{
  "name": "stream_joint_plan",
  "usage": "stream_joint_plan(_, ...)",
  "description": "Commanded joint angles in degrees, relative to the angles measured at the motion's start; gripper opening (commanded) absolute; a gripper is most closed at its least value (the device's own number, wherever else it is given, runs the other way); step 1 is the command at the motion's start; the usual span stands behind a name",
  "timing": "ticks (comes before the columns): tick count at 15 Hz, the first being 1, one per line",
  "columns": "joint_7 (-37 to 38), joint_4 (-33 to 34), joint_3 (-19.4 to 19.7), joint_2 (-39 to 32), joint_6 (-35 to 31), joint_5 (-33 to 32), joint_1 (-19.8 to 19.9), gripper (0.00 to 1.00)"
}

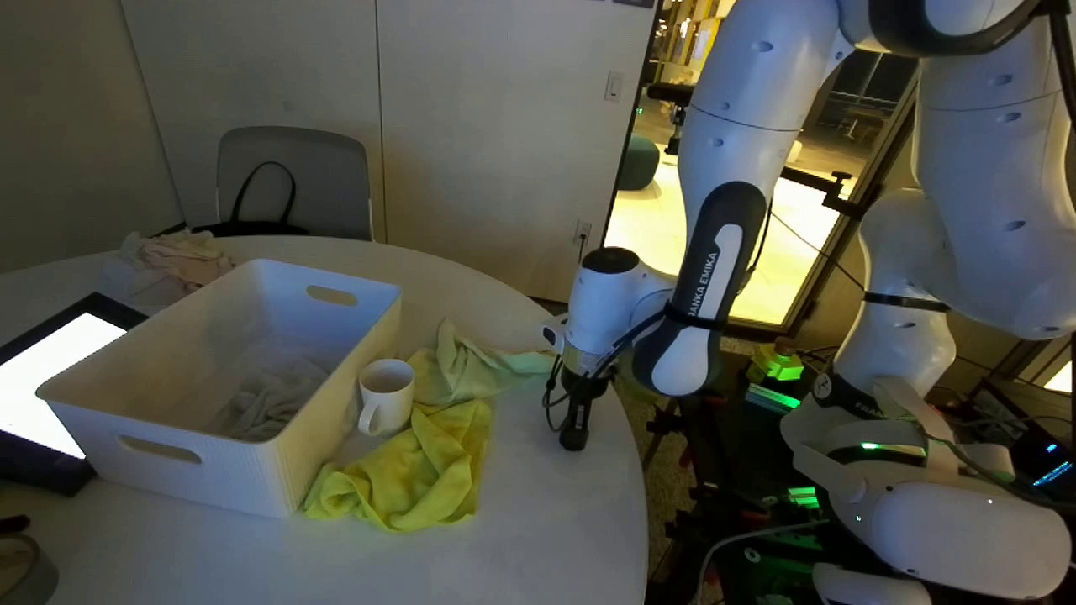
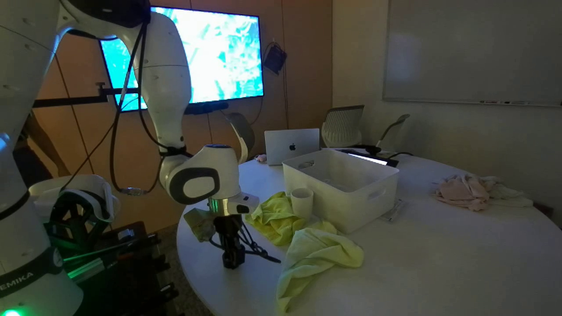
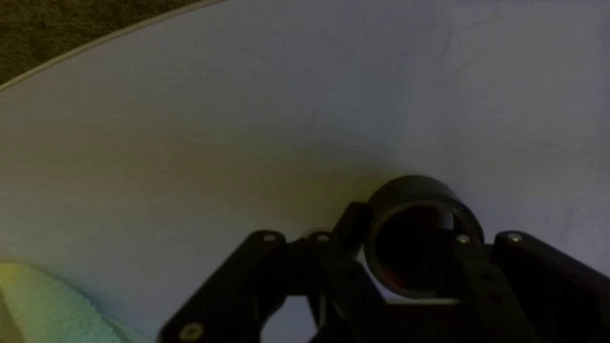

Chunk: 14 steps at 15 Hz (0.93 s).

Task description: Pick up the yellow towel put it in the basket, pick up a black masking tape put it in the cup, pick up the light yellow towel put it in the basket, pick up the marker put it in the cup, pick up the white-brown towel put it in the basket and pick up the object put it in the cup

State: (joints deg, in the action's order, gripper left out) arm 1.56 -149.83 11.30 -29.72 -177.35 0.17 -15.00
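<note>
**Black tape roll (image 3: 414, 189) pinched near the curved edge of a white desk (image 1: 538, 546)**

The desk is smooth and pale with a rounded edge; past it, the wrist view shows dark, rough floor. The room is dim. In an exterior view a plain light wall (image 1: 496, 109) stands behind a grey chair (image 1: 336, 185), and yellow light fills a doorway (image 1: 777, 273). In an exterior view a wide wall screen (image 2: 224, 57) glows blue-white, a whiteboard (image 2: 474, 48) hangs to the side, and a silver laptop (image 2: 281, 142) sits open beyond the basket (image 1: 227, 475).

The tool (image 1: 575, 430) has its fingers close together, pinching the roll's wall, one outside the ring and the other dark within it. The roll is a short hollow cylinder, dull outside, with reddish tints inside; whether it touches the desk cannot be told.

The basket is white plastic, straight-sided, with oblong handle holes, and crumpled pale cloth (image 1: 273, 395) lies in it. The cup (image 1: 387, 399), white and round with a looped handle, stands upright just beside it. The yellow towel (image 1: 429, 470) lies bunched in soft folds by the cup; the light yellow towel (image 2: 316, 254) is draped loosely nearby. Pinkish and white cloth (image 2: 465, 191) is heaped well apart from them.
</note>
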Motion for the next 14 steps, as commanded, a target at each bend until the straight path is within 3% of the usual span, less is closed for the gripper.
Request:
stream_joint_plan(1, 3.39, -2.86, 3.9, 2.56, -4.76, -0.79, -6.04, 0.04)
stream_joint_plan(6, 3.18, -4.71, 9.94, 4.61, -8.14, 1.58, -14.85, 0.04)
stream_joint_plan(9, 2.63, -4.13, 16.76, 7.74, -2.16, 1.26, -22.62, 0.04)
stream_joint_plan(14, 8.14, 1.0, 32.4, 9.95, 11.22, -3.33, -40.7, 0.04)
